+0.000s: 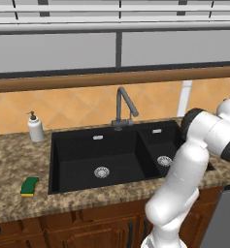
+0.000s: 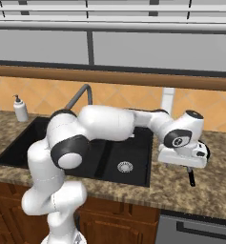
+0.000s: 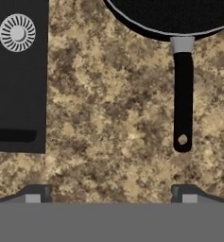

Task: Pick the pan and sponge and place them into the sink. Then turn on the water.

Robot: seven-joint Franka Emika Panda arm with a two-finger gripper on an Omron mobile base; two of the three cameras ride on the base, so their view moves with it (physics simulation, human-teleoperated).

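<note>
Across the speckled brown granite counter (image 1: 9, 160) I see the black sink (image 1: 87, 160) with 2 basins set into it, the larger on the left and the smaller on the right, each with a round metal drain. Behind the divider between them rises a dark grey faucet (image 1: 123, 104), its spout angled. My white arm reaches to the right of the sink and hangs over the counter there. Beneath my hand lies the pan (image 3: 172, 16), black with a thin pale rim, resting flat on the counter to the right of the smaller basin; in the right base view its black handle (image 2: 191, 177) pokes out below the hand toward the counter's front edge. My jaws (image 3: 111, 194) stand wide apart and grip nothing, poised above bare counter, with the pan handle just ahead of 1 fingertip. Far off, left of the sink near the front edge, sits the green and yellow sponge (image 1: 29, 186). A white soap dispenser (image 1: 35, 127) stands at the back left.
</note>
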